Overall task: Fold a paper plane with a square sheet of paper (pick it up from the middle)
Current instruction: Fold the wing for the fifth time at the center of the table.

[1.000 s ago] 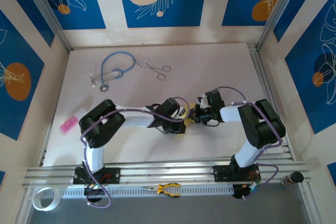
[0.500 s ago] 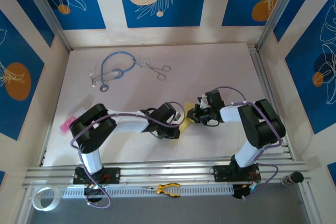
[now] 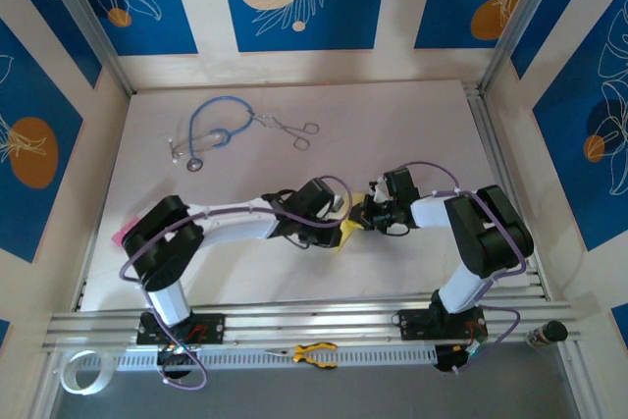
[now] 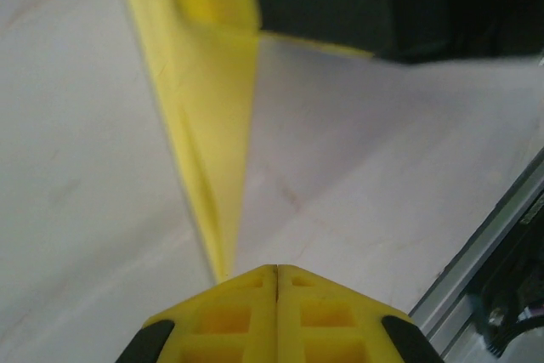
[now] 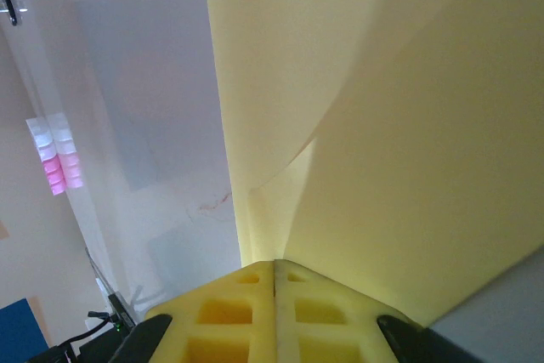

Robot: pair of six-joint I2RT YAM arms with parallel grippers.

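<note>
The fingers (image 4: 242, 319) of the left gripper (image 4: 276, 271) are pressed together with no gap, and the narrow tip of the folded yellow paper (image 4: 217, 125) runs down to the outer edge of one fingertip; whether it is pinched there cannot be told. The right gripper (image 5: 274, 265) has its fingers (image 5: 234, 316) clenched on the wide end of the paper, which fans out from the seam. From above, the paper is a small yellow wedge at mid-table (image 3: 392, 125), between the two grippers. A stethoscope (image 3: 206, 130) and forceps (image 3: 291, 130) lie close together toward the far edge, and a small pink object (image 3: 123, 235) sits at the left.
</note>
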